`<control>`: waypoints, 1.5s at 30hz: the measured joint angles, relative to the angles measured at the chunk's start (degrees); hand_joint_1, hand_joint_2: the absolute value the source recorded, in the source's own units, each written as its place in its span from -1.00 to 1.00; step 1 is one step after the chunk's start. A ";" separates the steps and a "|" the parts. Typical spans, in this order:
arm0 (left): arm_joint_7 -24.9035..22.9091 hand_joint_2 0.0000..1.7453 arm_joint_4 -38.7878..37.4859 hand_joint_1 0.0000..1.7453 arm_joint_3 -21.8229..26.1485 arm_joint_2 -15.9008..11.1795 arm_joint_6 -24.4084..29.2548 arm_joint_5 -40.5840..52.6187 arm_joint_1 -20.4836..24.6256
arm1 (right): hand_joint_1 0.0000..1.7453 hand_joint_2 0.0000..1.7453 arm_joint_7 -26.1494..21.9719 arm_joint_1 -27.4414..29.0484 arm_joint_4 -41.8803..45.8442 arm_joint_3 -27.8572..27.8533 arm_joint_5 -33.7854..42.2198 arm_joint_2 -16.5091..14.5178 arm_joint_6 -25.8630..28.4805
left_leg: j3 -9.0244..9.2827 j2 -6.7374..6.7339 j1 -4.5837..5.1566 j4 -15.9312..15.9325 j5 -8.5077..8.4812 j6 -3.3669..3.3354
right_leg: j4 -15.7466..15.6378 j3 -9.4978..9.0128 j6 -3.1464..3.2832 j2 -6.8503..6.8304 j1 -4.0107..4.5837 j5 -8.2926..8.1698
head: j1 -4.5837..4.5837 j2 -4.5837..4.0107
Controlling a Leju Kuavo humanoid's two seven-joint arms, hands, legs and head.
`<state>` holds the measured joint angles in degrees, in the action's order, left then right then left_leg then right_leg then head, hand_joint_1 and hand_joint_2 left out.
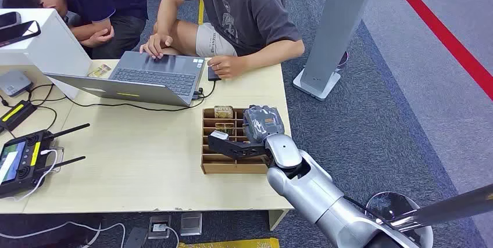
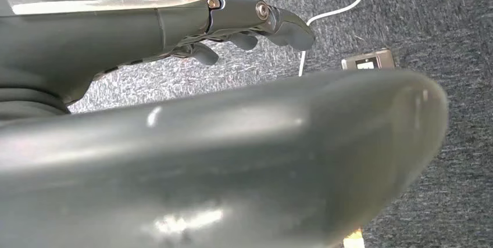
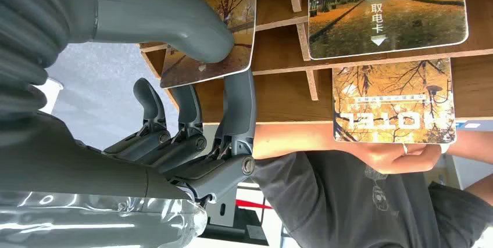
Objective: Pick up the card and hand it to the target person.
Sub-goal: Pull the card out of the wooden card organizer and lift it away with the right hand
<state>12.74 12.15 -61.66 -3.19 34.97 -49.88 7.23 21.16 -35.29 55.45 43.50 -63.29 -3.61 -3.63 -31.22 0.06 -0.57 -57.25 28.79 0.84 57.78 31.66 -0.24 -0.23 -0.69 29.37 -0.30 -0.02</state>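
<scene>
While pinched by right robot hand point(image 3: 192, 85), card point(image 3: 232, 15) (autumn print) sits in wooden rack point(image 3: 279, 91).

An office-like robot test area set up as a mock hotel front desk is shown. A pale counter point(image 1: 145, 161) on grey carpet point(image 1: 372, 126) is occupied by an open laptop point(image 1: 145, 76), a remote controller point(image 1: 20, 161) and a wooden card rack point(image 1: 224, 164). Two seated people are seen behind it, and a red barrier belt point(image 1: 447, 39) is strung nearby.
</scene>
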 joint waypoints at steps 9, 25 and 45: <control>0.11 -1.00 0.00 -1.00 0.00 0.00 -0.04 0.00 0.00 | 0.70 1.00 0.03 0.00 0.00 0.00 0.62 0.00 0.06 | 0.01 0.00 0.00 0.00 0.00 0.00 | 0.00 0.00 0.00 0.00 0.00 0.00 | -0.02 0.00; 0.11 -1.00 0.00 -1.00 0.00 0.00 -0.02 0.00 -0.03 | 0.84 1.00 0.48 0.13 2.67 0.04 0.75 0.09 1.05 | 0.00 0.00 0.00 0.00 0.00 0.00 | 0.00 0.00 0.00 0.00 0.00 0.00 | -0.03 0.00; 1.33 -1.00 0.00 -1.00 0.00 -0.11 -0.66 0.35 -0.07 | 0.74 1.00 0.50 -2.17 20.66 -6.25 -2.17 3.19 4.95 | -0.03 0.00 0.00 0.00 0.00 0.00 | 0.00 0.04 0.00 0.00 0.00 0.00 | -0.01 0.00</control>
<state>14.08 12.15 -61.66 -3.30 34.31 -49.52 7.17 21.66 -37.47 76.11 37.25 -65.46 -0.42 1.33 -31.25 0.06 -0.57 -57.26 28.79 0.84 57.78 31.69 -0.24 -0.22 -0.70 29.36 -0.31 -0.02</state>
